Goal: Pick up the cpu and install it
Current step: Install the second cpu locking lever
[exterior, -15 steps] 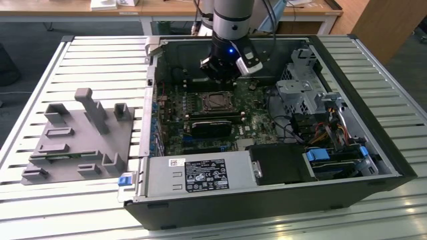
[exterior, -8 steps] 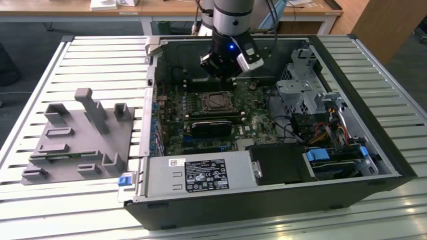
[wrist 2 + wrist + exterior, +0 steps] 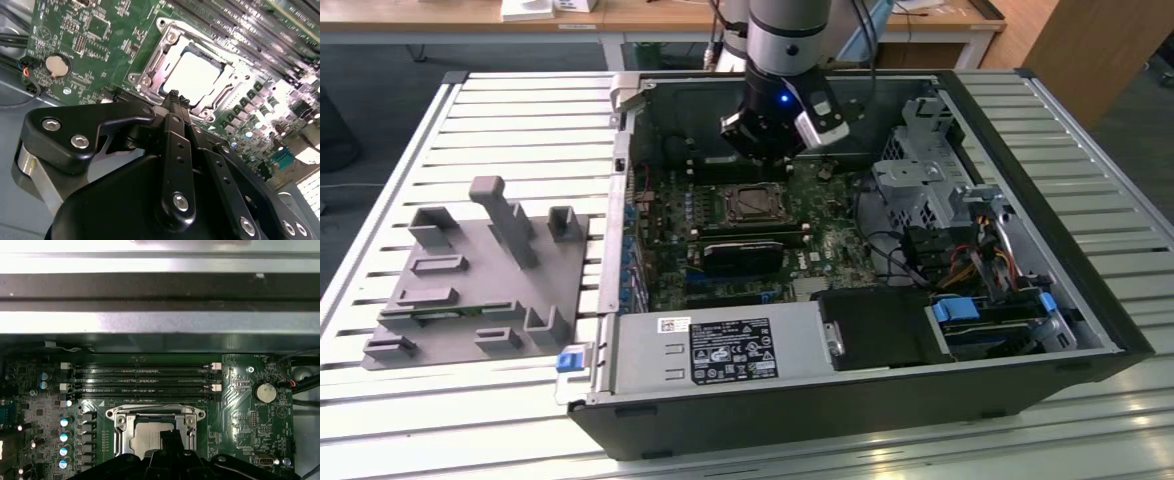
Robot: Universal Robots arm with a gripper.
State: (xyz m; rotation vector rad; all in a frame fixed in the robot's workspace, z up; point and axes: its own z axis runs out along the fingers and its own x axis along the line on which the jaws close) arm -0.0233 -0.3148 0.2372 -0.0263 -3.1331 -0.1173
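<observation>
You can see the cpu (image 3: 192, 76) already seated in the motherboard socket (image 3: 156, 421), its near edge hidden behind the gripper (image 3: 173, 96), whose fingers are pressed together on nothing just above it.

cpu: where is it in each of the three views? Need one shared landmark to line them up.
Exterior view: the cpu sits in its socket mid-motherboard, just below the end effector.
Second wrist view: cpu lies bright inside the metal socket frame, just past the end effector's tip.
First wrist view: cpu low in the socket, partly behind the end effector.
Shared landmark: the coin cell battery in both wrist views.
</observation>
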